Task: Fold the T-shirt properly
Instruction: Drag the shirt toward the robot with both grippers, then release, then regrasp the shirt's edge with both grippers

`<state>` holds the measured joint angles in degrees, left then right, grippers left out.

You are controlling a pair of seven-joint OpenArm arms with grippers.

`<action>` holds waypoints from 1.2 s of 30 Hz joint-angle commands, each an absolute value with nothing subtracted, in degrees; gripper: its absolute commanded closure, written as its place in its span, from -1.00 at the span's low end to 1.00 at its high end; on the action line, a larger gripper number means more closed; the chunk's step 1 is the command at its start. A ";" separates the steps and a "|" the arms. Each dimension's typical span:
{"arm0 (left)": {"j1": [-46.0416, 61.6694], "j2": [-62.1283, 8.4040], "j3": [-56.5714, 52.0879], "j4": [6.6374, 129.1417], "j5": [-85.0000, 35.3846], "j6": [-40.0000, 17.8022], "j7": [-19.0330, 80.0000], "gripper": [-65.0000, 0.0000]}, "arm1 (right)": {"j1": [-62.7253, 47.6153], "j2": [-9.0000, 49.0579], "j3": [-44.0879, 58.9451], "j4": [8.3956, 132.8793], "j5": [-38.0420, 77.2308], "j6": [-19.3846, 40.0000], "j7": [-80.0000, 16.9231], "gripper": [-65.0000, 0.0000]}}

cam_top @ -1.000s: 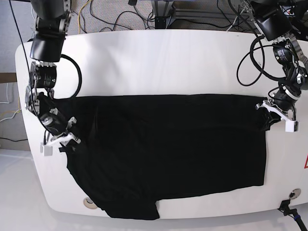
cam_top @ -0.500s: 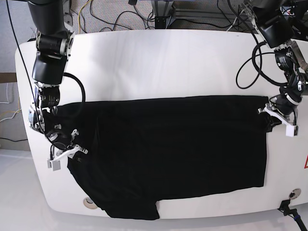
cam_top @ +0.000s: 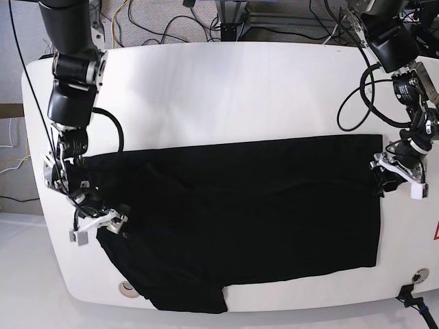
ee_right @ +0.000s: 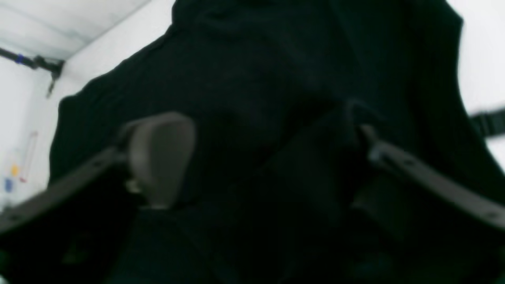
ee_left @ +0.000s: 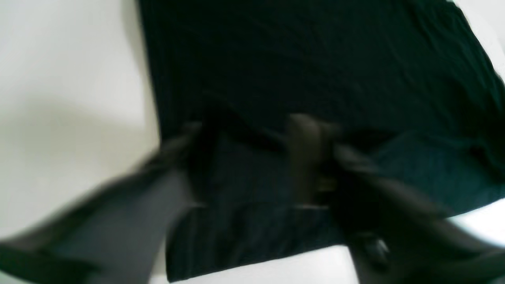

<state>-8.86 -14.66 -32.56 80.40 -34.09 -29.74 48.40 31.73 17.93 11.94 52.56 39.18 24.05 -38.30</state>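
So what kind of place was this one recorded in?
Probably a robotics lab bench: a white table with a black T-shirt between two arms, loose cables on the floor behind, and metal frame legs.

Base view bright and sharp; both wrist views dim, motion-blurred, soft throughout.

We see the T-shirt [cam_top: 240,219] spread flat across the near half of the table [cam_top: 226,89], the right gripper [cam_top: 96,225] at its left edge, the left gripper [cam_top: 396,171] at its right edge.
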 commanded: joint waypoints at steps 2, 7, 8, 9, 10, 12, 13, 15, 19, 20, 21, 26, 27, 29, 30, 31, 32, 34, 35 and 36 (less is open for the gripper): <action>-9.98 -17.54 -32.75 81.36 -35.03 -25.45 47.08 -0.08 | 34.95 18.95 12.09 53.93 35.21 25.19 -38.81 -0.79; -9.98 -20.62 -32.75 81.63 -35.12 -25.27 46.99 -0.08 | 31.96 21.58 12.18 62.99 28.97 25.19 -41.45 -0.78; -9.98 -21.23 -32.75 81.80 -35.12 -25.27 46.90 -0.08 | 30.73 22.29 12.18 66.07 27.38 25.19 -42.42 -0.78; -9.89 -21.76 -32.75 82.15 -35.12 -25.27 46.90 -0.08 | 28.70 22.99 12.26 69.14 25.89 25.10 -43.12 -0.78; -9.71 -21.93 -32.75 83.21 -35.12 -25.27 46.90 -0.08 | 26.33 23.52 12.26 72.22 24.75 25.10 -43.47 -0.78; -8.75 -21.93 -32.75 84.88 -35.03 -25.36 46.90 -0.08 | 22.20 23.69 12.35 77.23 22.46 24.92 -43.65 -0.78; -8.04 -21.93 -32.75 85.85 -35.03 -25.36 46.90 -0.08 | 19.56 23.87 12.35 79.69 21.41 24.92 -44.09 -0.78; -7.43 -21.93 -32.75 87.34 -35.03 -25.36 46.90 -0.08 | 15.34 23.60 12.53 83.74 20.53 24.92 -44.88 -0.78; -4.97 -21.85 -32.75 87.60 -35.03 -25.36 46.90 -0.08 | 10.42 22.90 13.14 85.67 20.09 24.84 -44.62 -0.78; -4.35 -21.85 -32.66 87.60 -35.03 -25.36 46.90 -0.08 | 10.24 22.81 14.37 84.97 20.09 24.84 -44.62 -0.78; -3.65 -21.85 -31.87 87.60 -35.03 -25.45 46.90 -0.08 | 10.24 22.64 15.87 83.91 20.09 24.84 -44.62 -0.78; -0.66 -21.93 -29.76 88.84 -35.03 -27.82 46.90 -0.09 | 12.53 25.27 19.03 75.65 20.00 25.19 -41.27 -0.78; -0.40 -21.76 -29.76 88.84 -35.03 -28.97 46.90 -0.09 | 12.70 25.98 18.95 73.80 20.00 25.19 -39.96 -0.78; -0.22 -21.67 -29.76 89.27 -35.03 -29.67 46.90 -0.09 | 12.79 26.95 19.03 70.55 20.18 25.27 -37.49 -0.78; 0.31 -21.67 -29.76 89.54 -35.03 -29.67 46.90 -0.09 | 12.79 27.30 19.03 69.49 20.18 25.27 -36.26 -0.78; 0.84 -21.67 -29.76 89.54 -35.03 -29.67 46.90 -0.09 | 12.79 27.38 19.12 68.62 20.18 25.27 -35.47 -0.78; 1.01 -21.67 -29.76 89.54 -35.03 -29.76 46.90 -0.09 | 12.79 27.38 19.12 67.56 20.18 25.27 -35.21 -0.78; 1.01 -21.67 -29.76 89.54 -35.03 -29.76 46.90 -0.08 | 12.79 27.38 19.12 65.27 20.62 25.63 -34.68 -0.78; 1.36 -21.67 -29.76 89.54 -35.03 -29.76 46.90 -0.08 | 12.79 27.30 19.12 64.48 20.62 26.42 -33.54 -0.78; 1.63 -21.67 -29.76 89.80 -35.03 -29.76 46.90 -0.08 | 12.97 27.21 19.21 63.60 20.70 26.95 -32.31 -0.78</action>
